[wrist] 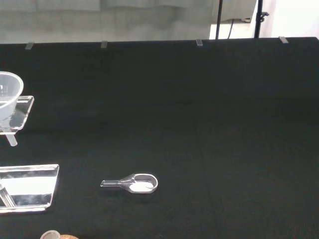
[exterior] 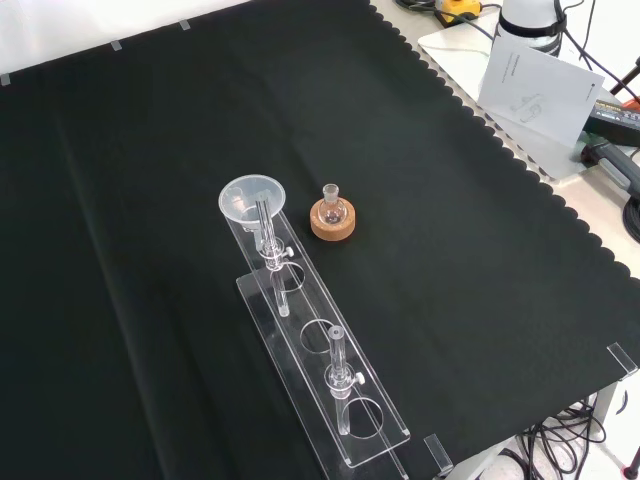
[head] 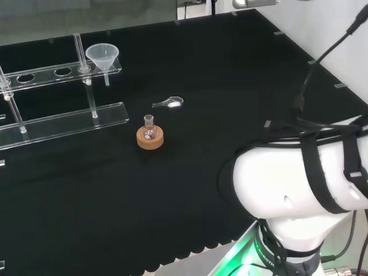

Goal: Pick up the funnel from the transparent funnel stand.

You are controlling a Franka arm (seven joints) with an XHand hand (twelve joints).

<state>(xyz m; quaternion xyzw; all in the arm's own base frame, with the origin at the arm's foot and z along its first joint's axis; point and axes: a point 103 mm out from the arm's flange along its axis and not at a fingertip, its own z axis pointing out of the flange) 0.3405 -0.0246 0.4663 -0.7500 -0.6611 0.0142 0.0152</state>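
Note:
A clear funnel (head: 102, 56) sits in the end hole of the transparent funnel stand (head: 57, 72), its spout hanging below the upper shelf. In the front view the funnel (exterior: 250, 198) is at the far end of the stand (exterior: 345, 425), next to an upright post. The wrist view catches the funnel's rim (wrist: 7, 97) and the stand's shelf end (wrist: 25, 107), both some way off from the camera. The arm's white link (head: 299, 184) stands well to the right of the stand in the head view.
A small glass flask on a cork ring (head: 150, 137) (exterior: 331, 218) stands just in front of the stand. A clear scoop lies on the cloth nearby. Papers and cables (exterior: 540, 90) lie past the cloth's scalloped edge.

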